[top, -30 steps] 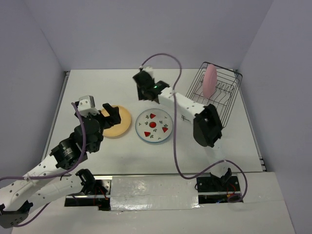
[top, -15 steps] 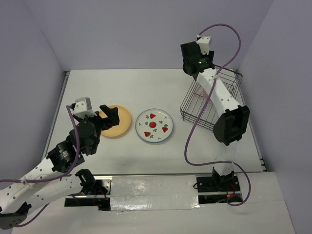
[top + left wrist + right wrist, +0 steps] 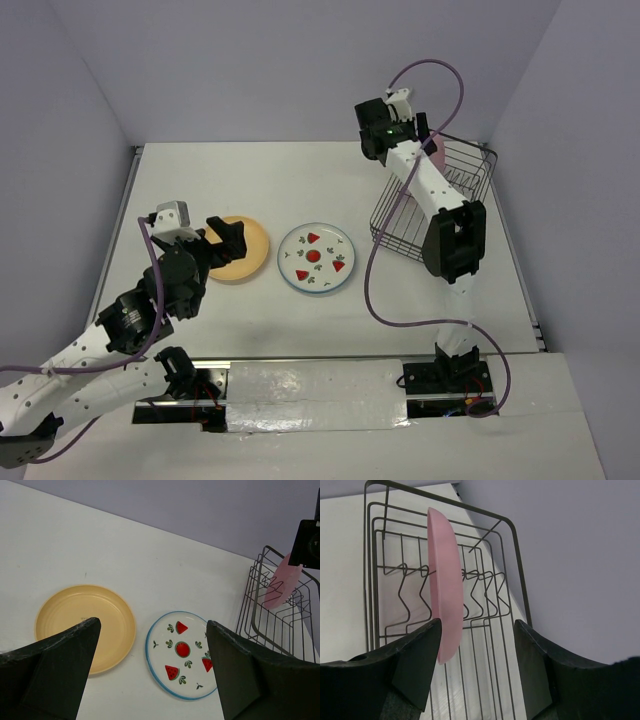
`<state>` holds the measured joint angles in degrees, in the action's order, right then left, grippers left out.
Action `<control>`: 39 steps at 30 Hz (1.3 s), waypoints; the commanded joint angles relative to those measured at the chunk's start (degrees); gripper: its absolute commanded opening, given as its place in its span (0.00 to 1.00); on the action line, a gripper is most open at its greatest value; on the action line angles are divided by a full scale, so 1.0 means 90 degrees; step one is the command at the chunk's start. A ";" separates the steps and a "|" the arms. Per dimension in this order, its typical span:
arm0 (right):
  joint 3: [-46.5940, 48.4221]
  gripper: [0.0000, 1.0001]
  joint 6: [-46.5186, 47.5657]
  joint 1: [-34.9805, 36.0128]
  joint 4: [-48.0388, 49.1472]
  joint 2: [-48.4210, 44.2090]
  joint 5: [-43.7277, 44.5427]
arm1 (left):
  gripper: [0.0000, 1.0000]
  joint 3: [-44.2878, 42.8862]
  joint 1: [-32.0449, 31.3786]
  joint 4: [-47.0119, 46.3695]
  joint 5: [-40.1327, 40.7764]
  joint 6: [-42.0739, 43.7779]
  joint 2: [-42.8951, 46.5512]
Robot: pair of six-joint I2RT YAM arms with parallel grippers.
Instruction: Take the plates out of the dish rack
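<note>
While my right gripper (image 3: 477,630) sits wide open by the pink plate (image 3: 445,580) upright in the dish rack (image 3: 480,600), my left gripper (image 3: 152,625) gapes empty over the yellow plate (image 3: 85,625).

Three plates (image 3: 240,249) (image 3: 316,257) (image 3: 445,585), one wire dish rack (image 3: 478,170).

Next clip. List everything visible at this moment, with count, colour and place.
table: one, white, under everything
dish rack: one, black wire, far right of table
pink plate: one, on edge in the dish rack
strawberry plate: one, white with red prints, flat, table centre
yellow-orange plate: one, flat, left of strawberry plate
left gripper: one, black, open, by yellow-orange plate
right gripper: one, black, open, over pink plate
</note>
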<state>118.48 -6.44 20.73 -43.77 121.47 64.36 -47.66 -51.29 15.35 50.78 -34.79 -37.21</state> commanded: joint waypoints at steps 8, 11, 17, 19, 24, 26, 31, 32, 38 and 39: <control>0.0079 0.67 0.0246 -0.0057 0.0468 0.0419 0.0359 | 0.99 -0.0027 -0.0092 -0.0212 0.0139 0.0027 0.0111; 0.0068 0.67 0.0139 -0.0096 0.0411 0.0517 0.0388 | 0.99 0.0002 -0.0112 -0.0222 0.0177 0.0027 0.0160; 0.0224 0.62 -0.0046 -0.0155 0.0079 0.0605 0.0827 | 0.99 0.0032 -0.0131 -0.0231 0.0217 0.0037 0.0199; 0.0264 0.61 -0.0260 -0.0155 -0.0155 0.0595 0.0905 | 0.99 0.0032 -0.0141 -0.0222 0.0217 0.0027 0.0199; 0.0322 0.59 -0.0855 -0.0272 -0.0925 0.0478 0.0956 | 0.99 0.0042 -0.0141 -0.0241 0.0207 0.0037 0.0258; 0.0303 0.56 -0.1197 -0.0398 -0.1171 0.0381 0.0664 | 0.99 0.0061 -0.0151 -0.0241 0.0207 0.0037 0.0287; 0.0040 0.44 -0.1628 -0.0575 -0.1377 0.0185 0.0174 | 0.99 0.0090 -0.0151 -0.0300 0.0168 0.0047 0.0345; 0.0001 0.41 -0.1696 -0.0614 -0.1348 0.0117 0.0086 | 0.99 0.0081 -0.0161 -0.0300 0.0177 0.0047 0.0355; 0.0068 0.26 -0.1940 -0.0643 -0.1600 0.0204 0.0095 | 0.99 0.0081 -0.0171 -0.0280 0.0217 0.0047 0.0355; 0.0155 0.24 -0.2047 -0.0634 -0.1679 0.0224 0.0173 | 0.99 0.0081 -0.0171 -0.0280 0.0217 0.0047 0.0355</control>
<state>117.80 -20.73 14.66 -55.40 125.82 65.34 -46.89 -52.47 15.29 51.81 -34.74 -34.61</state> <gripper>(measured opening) 0.255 0.993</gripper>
